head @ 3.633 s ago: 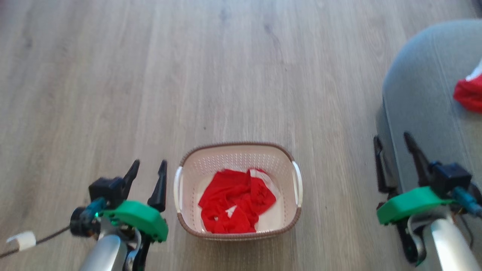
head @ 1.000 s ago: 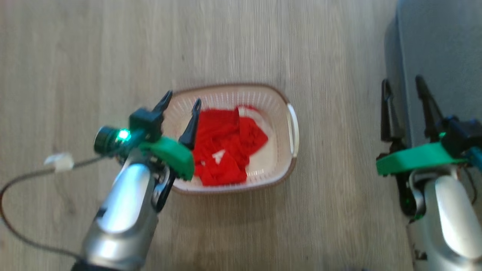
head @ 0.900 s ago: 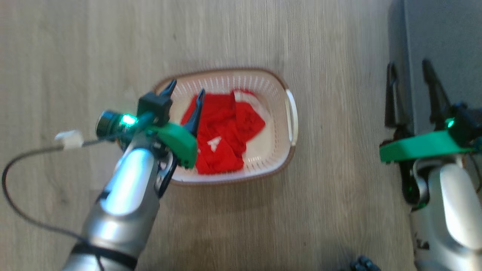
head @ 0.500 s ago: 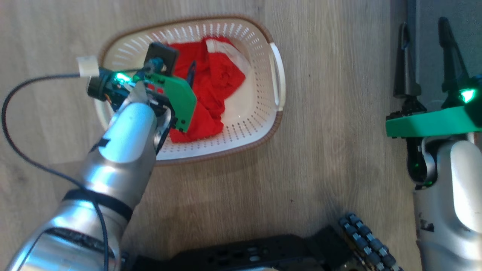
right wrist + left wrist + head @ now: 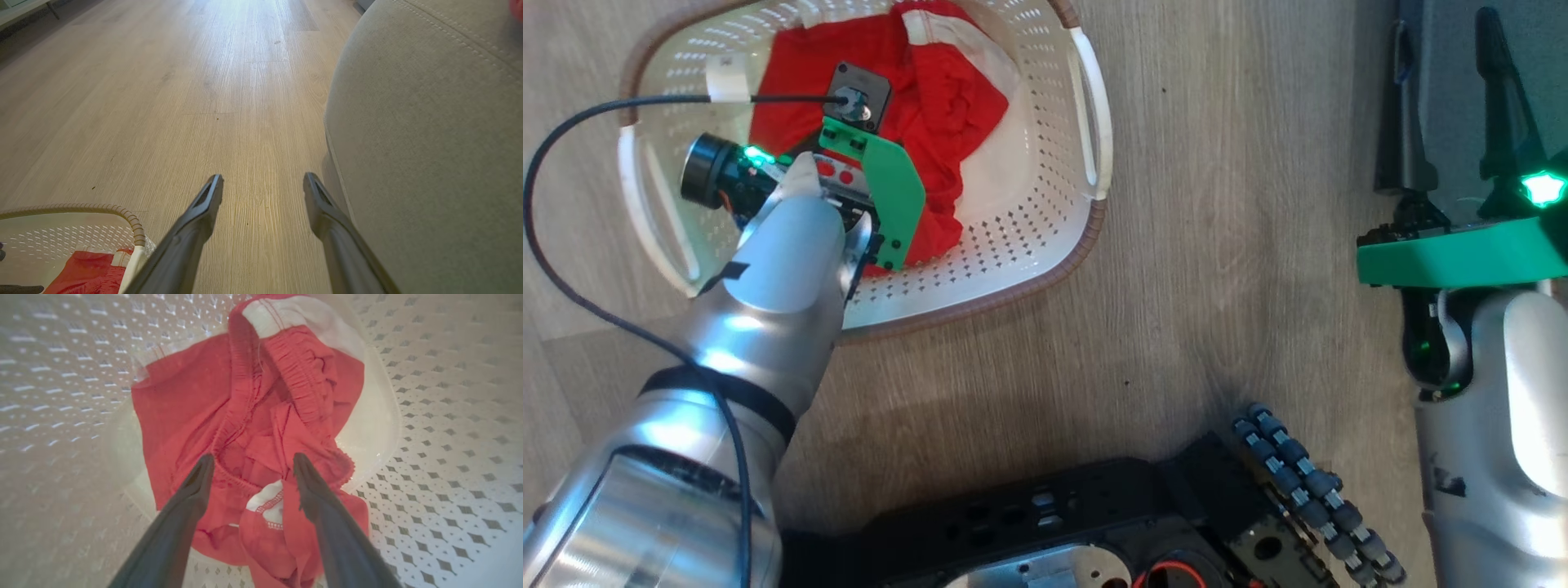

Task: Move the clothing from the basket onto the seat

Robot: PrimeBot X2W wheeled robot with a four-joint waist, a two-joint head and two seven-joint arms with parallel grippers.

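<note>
Clothing of soft bright red cloth with white parts (image 5: 184,416) lies bunched up on the bottom of the small cream plastic basket with little holes in its sides and a brown rim (image 5: 1045,196). The basket stands on the pale wooden floor (image 5: 204,81). The left gripper (image 5: 253,459) reaches down into the basket from above. Its two long dark fingers (image 5: 184,506) are spread wide over the red cloth. Nothing is pinched between them, and it is hard to tell if the tips touch the cloth. In the head view the silver left arm (image 5: 776,261) with its green plate (image 5: 886,188) covers part of the clothing. A thin black cable (image 5: 662,100) runs across the basket's rim. The right gripper (image 5: 263,177) is well away from the basket, low over the floor and just beside the big grey cloth seat with rounded edges and pale stitching (image 5: 429,143). Its jaws stand wide too and hold nothing. The seat is to the right of the basket, with bare floor between them.
</note>
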